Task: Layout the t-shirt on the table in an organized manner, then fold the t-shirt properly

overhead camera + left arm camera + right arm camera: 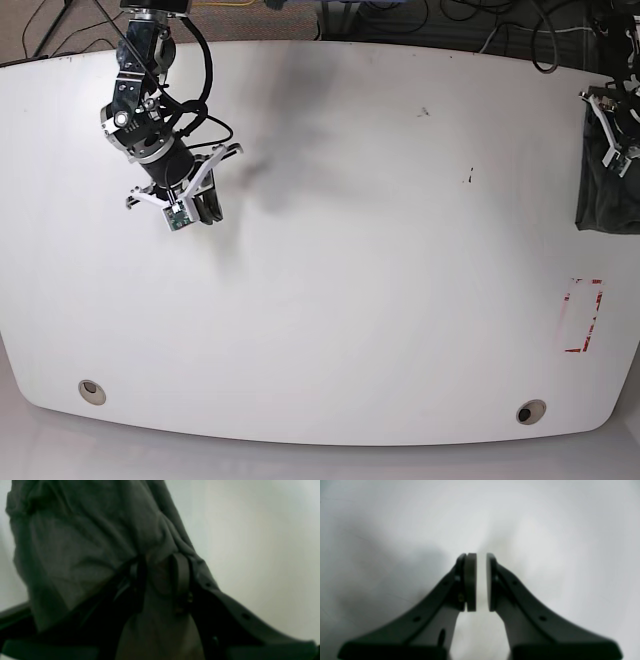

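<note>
The dark charcoal t-shirt (pixel 603 197) is a bunched heap at the table's far right edge, partly cut off by the frame. My left gripper (pixel 612 158) is over it. In the left wrist view the left gripper (pixel 160 577) is shut on a fold of the t-shirt (pixel 82 542), which drapes up and to the left over the white table (pixel 250 542). My right gripper (pixel 205 208) hovers over the bare table (pixel 350 250) at the far left. In the right wrist view the right gripper (pixel 481 580) is empty, with only a narrow slit between its pads.
Two round grommet holes (pixel 91 391) (pixel 530 411) sit near the table's front edge. A red-and-white marking (pixel 583 316) lies at the front right, below the t-shirt. Cables run along the floor behind the table's back edge.
</note>
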Available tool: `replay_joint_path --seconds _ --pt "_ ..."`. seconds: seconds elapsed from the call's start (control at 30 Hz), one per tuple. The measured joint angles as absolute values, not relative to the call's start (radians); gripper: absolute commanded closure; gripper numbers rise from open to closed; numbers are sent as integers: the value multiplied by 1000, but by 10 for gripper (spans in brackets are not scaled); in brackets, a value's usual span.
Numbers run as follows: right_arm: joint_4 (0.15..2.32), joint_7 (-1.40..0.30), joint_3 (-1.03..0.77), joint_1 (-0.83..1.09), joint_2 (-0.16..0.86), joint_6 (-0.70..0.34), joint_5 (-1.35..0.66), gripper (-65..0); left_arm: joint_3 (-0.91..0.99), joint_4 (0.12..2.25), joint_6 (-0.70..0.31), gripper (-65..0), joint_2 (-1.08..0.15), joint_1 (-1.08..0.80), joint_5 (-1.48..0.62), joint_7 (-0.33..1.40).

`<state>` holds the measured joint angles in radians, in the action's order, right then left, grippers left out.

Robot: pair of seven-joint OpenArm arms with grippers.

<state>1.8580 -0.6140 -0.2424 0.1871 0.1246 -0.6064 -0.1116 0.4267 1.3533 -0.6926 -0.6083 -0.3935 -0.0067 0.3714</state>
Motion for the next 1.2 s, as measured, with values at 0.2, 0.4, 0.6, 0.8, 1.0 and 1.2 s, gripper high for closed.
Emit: replay_joint_path --seconds 0.2,0.4,0.6,0.8,1.0,1.2 --pt "1858 -614 -242 187 125 -672 -112 -59 424 1351 -694 -157 -624 -393 4 378" --pt "1858 -614 -245 188 124 -698 -111 -59 444 1381 -697 -157 -620 -394 14 406" --pt "1879 -614 -248 193 125 -698 -111 -59 452 1457 -705 -158 -619 -408 38 439" --pt "1922 -614 -246 207 125 -698 -110 -59 452 1509 -707 -158 -612 -378 36 433" --pt "1922 -611 -244 209 125 -699 -108 -59 456 1521 -704 -154 -583 -332 35 451" --pt "1868 -456 -247 222 128 -699 -105 -59 461 1605 -704 -154 -504 -321 56 393"
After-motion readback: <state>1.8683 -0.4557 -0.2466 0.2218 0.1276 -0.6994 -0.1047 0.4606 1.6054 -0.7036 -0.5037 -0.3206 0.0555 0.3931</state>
